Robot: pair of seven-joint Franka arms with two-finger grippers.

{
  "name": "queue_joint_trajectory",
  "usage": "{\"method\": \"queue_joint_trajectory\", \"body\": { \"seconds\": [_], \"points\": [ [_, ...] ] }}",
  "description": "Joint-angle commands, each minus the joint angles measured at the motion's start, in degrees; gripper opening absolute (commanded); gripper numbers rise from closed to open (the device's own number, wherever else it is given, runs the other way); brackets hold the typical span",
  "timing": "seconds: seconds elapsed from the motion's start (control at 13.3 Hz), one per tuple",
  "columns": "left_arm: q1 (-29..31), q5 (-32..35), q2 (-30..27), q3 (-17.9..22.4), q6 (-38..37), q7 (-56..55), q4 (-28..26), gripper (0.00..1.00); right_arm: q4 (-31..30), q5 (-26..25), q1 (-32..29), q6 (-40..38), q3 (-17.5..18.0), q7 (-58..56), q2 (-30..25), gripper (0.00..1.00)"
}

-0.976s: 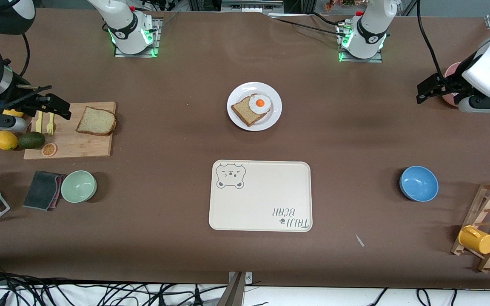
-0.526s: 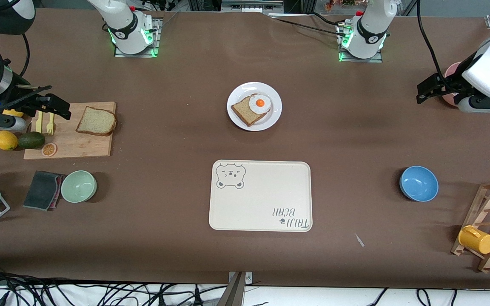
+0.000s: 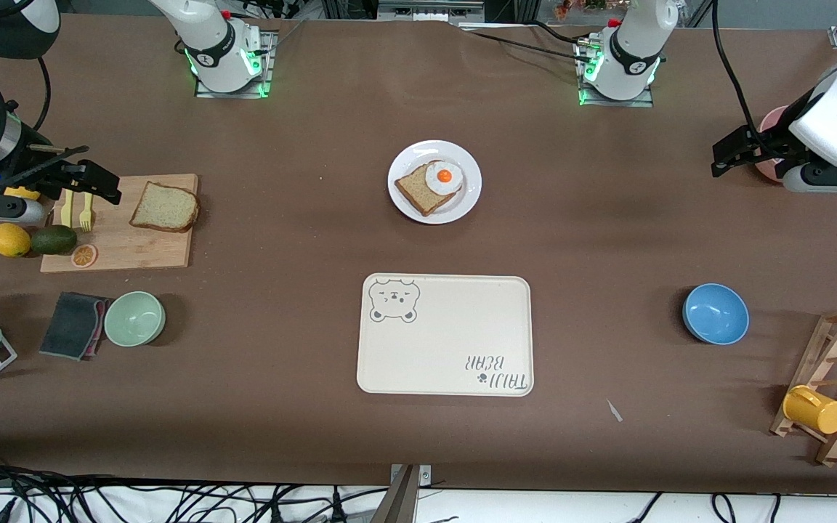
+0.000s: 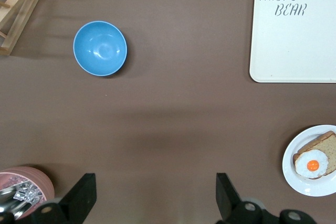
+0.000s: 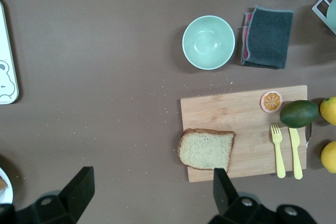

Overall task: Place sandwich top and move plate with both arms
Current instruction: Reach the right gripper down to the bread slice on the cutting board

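The sandwich top [image 3: 164, 207], a plain tan slice, lies on a wooden cutting board [image 3: 117, 247] toward the right arm's end of the table; it also shows in the right wrist view [image 5: 206, 149]. The white plate [image 3: 462, 202] near the table's middle holds a bread slice with a fried egg [image 3: 444, 176]; its rim shows in the left wrist view [image 4: 294, 178]. My right gripper [image 3: 102, 173] [image 5: 152, 182] is open and empty, high up by the board. My left gripper [image 3: 720, 160] [image 4: 153, 182] is open and empty, high over the left arm's end.
A cream bear-print tray [image 3: 445, 341] lies nearer the front camera than the plate. A green bowl [image 3: 134, 318], grey cloth [image 3: 73, 325], fruit [image 3: 9, 240] and yellow cutlery [image 3: 77, 211] lie around the board. A blue bowl [image 3: 715, 314], wooden rack [image 3: 836, 378] and pink bowl [image 4: 26, 182] are at the left arm's end.
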Motion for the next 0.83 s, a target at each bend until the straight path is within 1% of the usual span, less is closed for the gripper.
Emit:
{"method": "queue_joint_trajectory", "body": {
  "seconds": [0.0,0.15,0.23,0.38,0.45,0.53,0.6,0.68,0.75],
  "points": [
    [0.09,-1.19,0.20,-0.16,-1.05,-0.33,1.12,1.00,-3.01,-0.95,0.23,0.04,-0.15,1.29,-1.49,1.00],
    [0.09,-1.27,0.20,-0.68,-1.13,-0.24,1.04,1.00,-6.78,-1.04,0.23,1.79,-0.15,1.65,-1.23,1.00],
    [0.09,-1.27,0.20,-0.86,-1.13,-0.33,1.12,1.00,-9.33,-1.30,0.23,4.41,-0.06,1.65,-1.14,1.00],
    [0.09,-1.27,0.20,-1.47,-1.13,-0.33,1.04,1.00,-15.82,-5.24,0.32,10.74,0.46,1.65,-1.05,1.00],
    [0.09,-1.27,0.28,-1.48,-1.13,0.20,1.04,1.00,-19.07,-8.22,0.32,14.16,0.46,2.34,-0.53,1.00],
    [0.00,-1.27,0.54,-1.48,-1.13,0.29,0.95,1.00,-21.89,-10.86,0.32,17.94,0.46,4.18,0.00,1.00],
    [0.00,-1.45,1.94,-1.65,-1.74,0.20,1.04,1.00,-24.36,-13.76,0.32,21.02,0.46,7.07,0.70,1.00],
    [0.00,-1.36,1.95,-1.91,-2.18,0.20,1.04,1.00,-26.82,-14.92,0.32,22.88,0.46,10.40,1.05,1.00],
    [0.00,-1.36,2.04,-2.44,-2.10,0.03,1.12,1.00,-28.49,-15.02,0.32,24.72,1.33,13.57,1.58,1.00]
  ]
}}
